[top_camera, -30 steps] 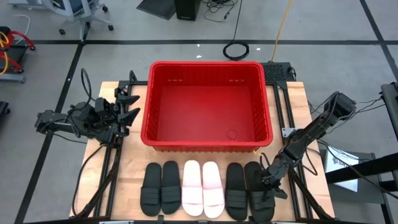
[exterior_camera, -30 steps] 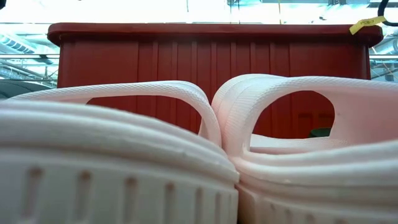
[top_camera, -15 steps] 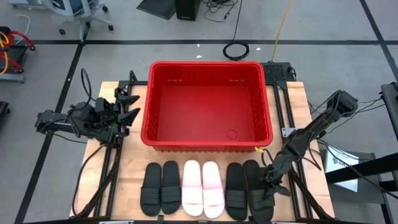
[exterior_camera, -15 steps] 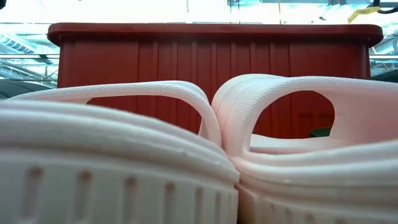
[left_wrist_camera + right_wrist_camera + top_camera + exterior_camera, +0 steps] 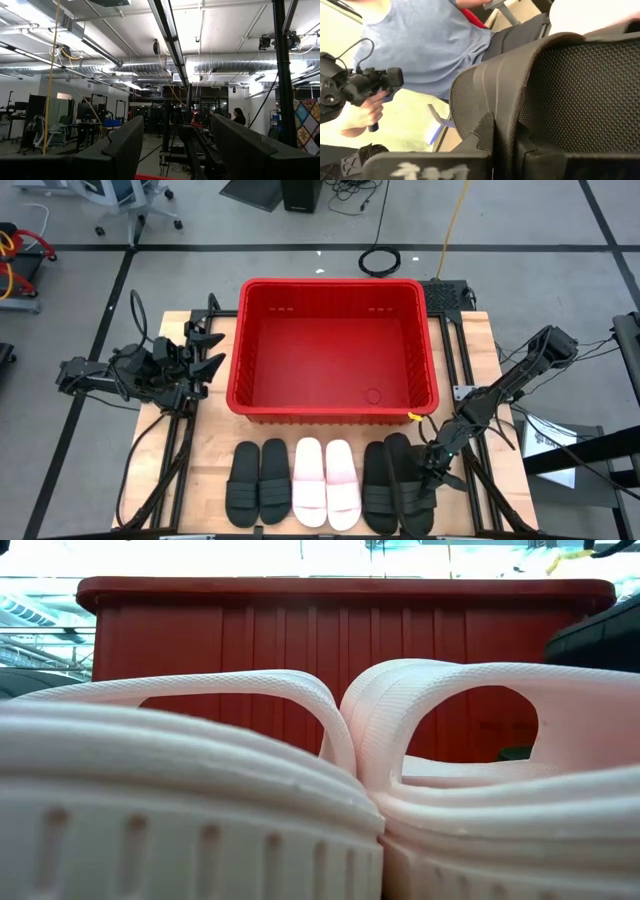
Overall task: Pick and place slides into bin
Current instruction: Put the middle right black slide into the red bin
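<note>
Six slides lie in a row along the table's near edge: two black (image 5: 258, 480), two pale pink (image 5: 325, 483) and two black on the right. The red bin (image 5: 236, 350) stands behind them and shows in the low view (image 5: 340, 620). My right gripper (image 5: 431, 465) is shut on the rightmost black slide (image 5: 410, 492), which is tipped away from its black neighbour (image 5: 377, 485). This slide also shows in the low view (image 5: 600, 635). My left gripper (image 5: 208, 351) waits open, left of the bin. My right gripper pinches the rightmost black slide's strap between its two fingers (image 5: 482, 137). It comes slanting down from the table's right. The slide is tipped up on its left side, and its right side stays lower.
The pale pink slides fill the front of the low view (image 5: 200, 790). Dark frame rails run beside the bin and the slides on both sides (image 5: 180, 450). A person in a blue shirt holding a controller shows in the right wrist view (image 5: 420, 45).
My right gripper has gone a little toward the table's left and up with the rightmost black slide. The slide's left side has risen and it has tipped away from its black neighbour; it now shows at the right edge of the low view.
</note>
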Robot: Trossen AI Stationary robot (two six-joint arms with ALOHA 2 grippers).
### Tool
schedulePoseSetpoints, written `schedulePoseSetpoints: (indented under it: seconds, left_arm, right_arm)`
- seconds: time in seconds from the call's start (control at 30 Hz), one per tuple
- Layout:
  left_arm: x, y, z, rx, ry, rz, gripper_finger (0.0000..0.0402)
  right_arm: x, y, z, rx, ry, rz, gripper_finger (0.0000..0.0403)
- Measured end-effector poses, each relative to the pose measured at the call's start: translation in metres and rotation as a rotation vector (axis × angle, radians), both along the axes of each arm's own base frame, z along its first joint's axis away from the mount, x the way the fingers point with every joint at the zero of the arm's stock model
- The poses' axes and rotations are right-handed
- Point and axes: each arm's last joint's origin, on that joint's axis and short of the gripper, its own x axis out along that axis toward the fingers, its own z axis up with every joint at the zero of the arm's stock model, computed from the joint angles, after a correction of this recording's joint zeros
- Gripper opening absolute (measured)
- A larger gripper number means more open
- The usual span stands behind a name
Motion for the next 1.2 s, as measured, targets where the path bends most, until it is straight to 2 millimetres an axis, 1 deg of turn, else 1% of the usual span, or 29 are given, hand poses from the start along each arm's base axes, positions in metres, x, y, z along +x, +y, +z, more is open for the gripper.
schedulePoseSetpoints:
  seconds: [0.2,0.4,0.77,1.03,1.2]
  left_arm:
    - [0.0,0.0,0.0,0.004,0.001,0.002,0.0241]
    - [0.0,0.0,0.0,0.004,0.001,0.003,0.0241]
    - [0.0,0.0,0.0,0.005,0.001,0.002,0.0241]
    - [0.0,0.0,0.0,0.005,0.001,0.003,0.0241]
    - [0.0,0.0,0.0,0.005,0.001,0.003,0.0241]
  right_arm:
    - [0.001,0.0,0.002,-0.017,-0.061,0.021,0.0008]
    - [0.006,0.001,0.01,-0.039,-0.158,0.036,0.0008]
    - [0.014,0.006,0.034,-0.104,-0.423,0.103,0.0008]
    - [0.027,0.0,0.055,-0.175,-0.581,0.093,0.0008]
    - [0.037,-0.006,0.072,-0.243,-0.661,0.079,0.0008]
